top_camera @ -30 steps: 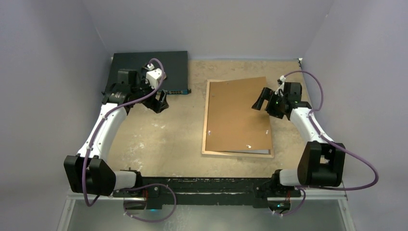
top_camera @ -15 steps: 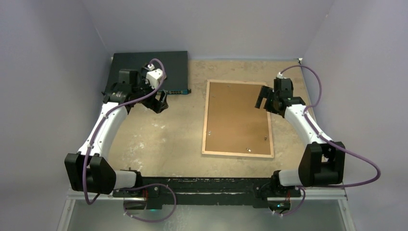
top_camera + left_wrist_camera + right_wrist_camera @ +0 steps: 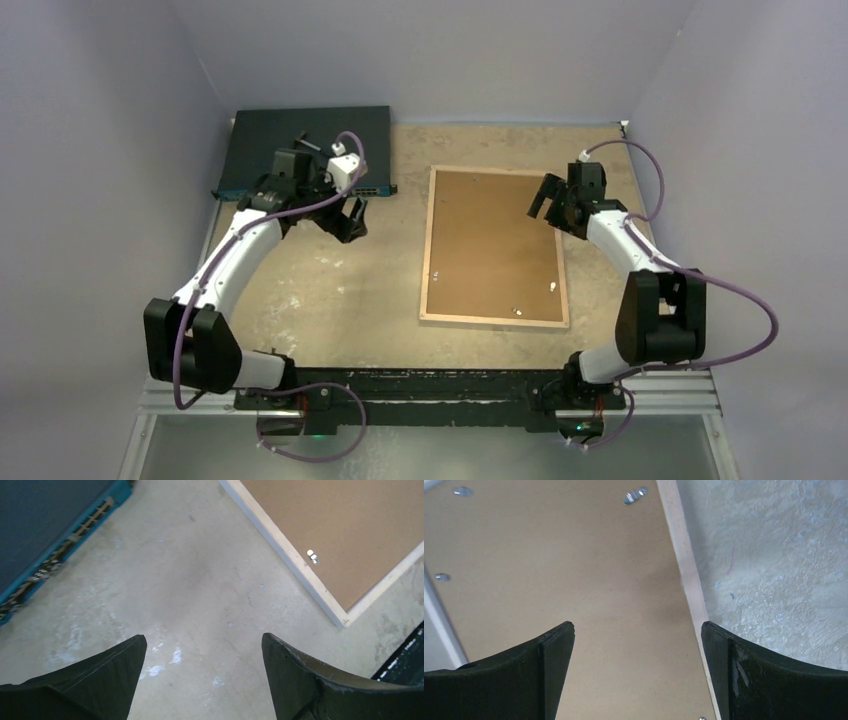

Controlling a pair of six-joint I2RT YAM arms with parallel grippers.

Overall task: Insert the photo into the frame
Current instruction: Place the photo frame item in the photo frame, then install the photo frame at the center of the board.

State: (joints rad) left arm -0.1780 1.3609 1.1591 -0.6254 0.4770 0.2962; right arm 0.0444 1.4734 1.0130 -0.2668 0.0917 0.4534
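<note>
The frame [image 3: 428,250] lies face down with the backing board [image 3: 495,240] seated inside and the photo out of sight — under it, I'd guess — while the left gripper [image 3: 348,222] and right gripper [image 3: 545,200] hover wide and empty, the clips [image 3: 634,496] likely next.

Soft even overhead light, top view dim toward grey walls, faint shadows under the arms, small glints on metal tabs [image 3: 312,555] of the frame [image 3: 494,320], wrist views sharp on the table [image 3: 200,580], fingertips [image 3: 544,680] near-black, slightly soft.
</note>
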